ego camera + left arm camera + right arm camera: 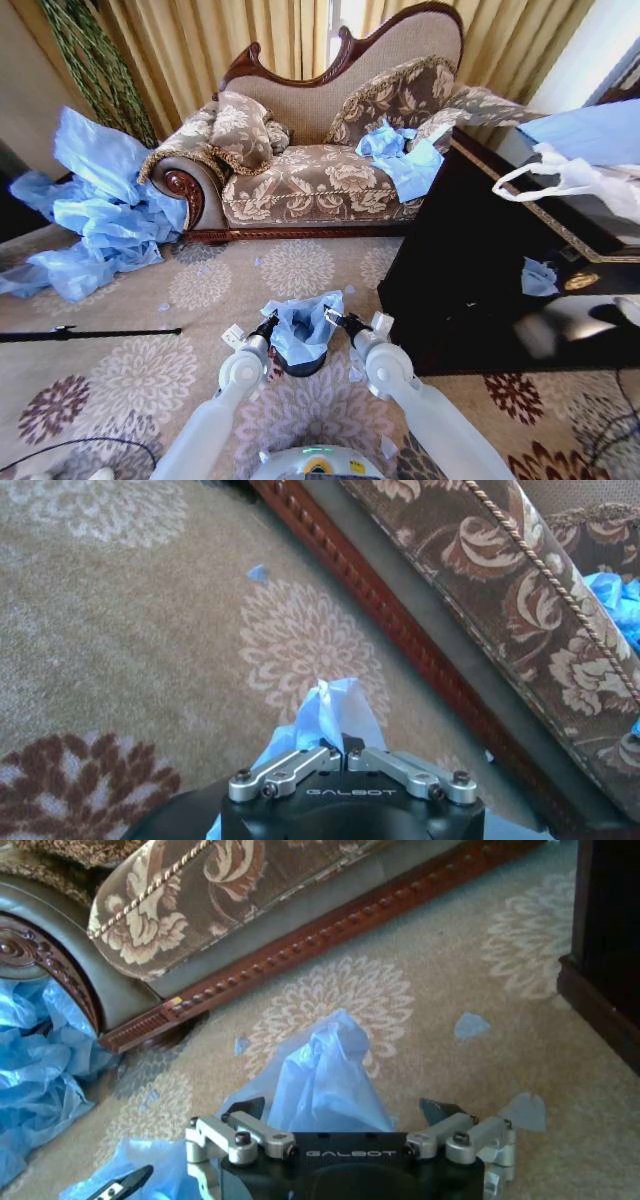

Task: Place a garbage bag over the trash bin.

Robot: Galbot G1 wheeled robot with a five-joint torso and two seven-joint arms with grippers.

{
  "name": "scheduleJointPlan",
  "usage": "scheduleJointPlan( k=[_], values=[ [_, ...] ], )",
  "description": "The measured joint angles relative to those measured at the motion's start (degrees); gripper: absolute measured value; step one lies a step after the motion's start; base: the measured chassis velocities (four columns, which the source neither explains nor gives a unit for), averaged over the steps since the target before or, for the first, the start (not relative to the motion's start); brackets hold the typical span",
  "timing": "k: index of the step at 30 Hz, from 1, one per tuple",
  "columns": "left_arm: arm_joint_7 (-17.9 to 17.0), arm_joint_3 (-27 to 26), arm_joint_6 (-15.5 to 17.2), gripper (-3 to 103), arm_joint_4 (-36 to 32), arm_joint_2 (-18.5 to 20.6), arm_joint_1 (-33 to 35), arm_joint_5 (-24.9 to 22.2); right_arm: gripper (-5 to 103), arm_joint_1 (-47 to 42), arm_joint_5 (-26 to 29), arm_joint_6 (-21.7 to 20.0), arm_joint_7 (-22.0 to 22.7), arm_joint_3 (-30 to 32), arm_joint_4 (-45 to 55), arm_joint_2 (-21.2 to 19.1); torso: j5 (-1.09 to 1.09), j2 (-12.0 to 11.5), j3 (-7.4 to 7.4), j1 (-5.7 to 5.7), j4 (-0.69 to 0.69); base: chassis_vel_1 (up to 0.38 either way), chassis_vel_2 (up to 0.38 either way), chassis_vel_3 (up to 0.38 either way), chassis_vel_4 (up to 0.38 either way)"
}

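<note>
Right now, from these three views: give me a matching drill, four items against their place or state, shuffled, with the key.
Items:
1. garbage bag
2. trash bin
3. left gripper
4. right gripper

States:
A. open, fingers spread either side of the blue plastic
B. black, on the rug, mostly covered by the blue plastic
C. shut, pinching a fold of the blue plastic
D. light blue, crumpled, draped over the bin between both grippers

Pairs: 1-D, 2-B, 3-C, 4-A
</note>
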Motion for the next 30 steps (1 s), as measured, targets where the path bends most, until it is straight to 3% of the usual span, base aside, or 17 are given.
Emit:
scheduleJointPlan(
  k=[5, 11, 14, 24, 28, 29, 30],
  values=[
    [0.0, 0.1, 0.0, 0, 0.5, -0.3, -0.1, 0.2, 100, 2.9, 2.3, 0.1, -0.8, -0.1, -4.6, 2.8, 0.00, 0.0, 0.00, 0.00, 0.02, 0.000, 0.000, 0.000, 0.000],
    [0.0, 0.3, 0.1, 0, 0.8, -0.3, -0.4, 0.3, 102, 4.3, 1.3, 0.2, -3.0, -0.1, -9.5, 4.9, 0.01, 0.0, 0.00, 0.00, 0.02, 0.000, 0.000, 0.000, 0.000],
    [0.0, 0.3, 0.1, 0, 0.8, -0.2, -0.7, 0.3, 95, 4.2, 0.3, 0.4, -4.9, 0.1, -10.9, 5.0, 0.00, 0.0, 0.00, 0.00, 0.01, 0.000, 0.000, 0.000, 0.000],
    [0.1, 0.5, 0.2, 0, 1.1, -0.1, -1.3, 0.3, 51, 2.9, -1.2, 1.2, -7.7, 0.0, -10.9, 4.8, 0.00, 0.0, 0.00, 0.00, 0.01, 0.000, 0.000, 0.000, 0.000],
    [0.1, 0.5, 0.2, 0, 1.1, 0.0, -1.4, 0.3, 46, 2.9, -2.1, 1.6, -8.2, -0.1, -11.0, 5.1, 0.00, 0.0, 0.00, 0.00, 0.01, 0.000, 0.000, 0.000, 0.000],
    [0.1, 0.5, 0.2, 0, 1.1, 0.0, -1.4, 0.3, 35, 2.8, -2.4, 1.8, -8.3, -0.3, -11.0, 5.1, 0.00, 0.0, 0.00, 0.00, 0.01, 0.000, 0.000, 0.000, 0.000],
    [0.2, 0.4, 0.2, 0, 1.1, 0.0, -1.4, 0.4, 35, 2.7, -2.6, 1.9, -8.4, -0.4, -10.7, 5.1, 0.00, 0.0, 0.00, 0.00, 0.01, 0.000, 0.000, 0.000, 0.000]
  ],
)
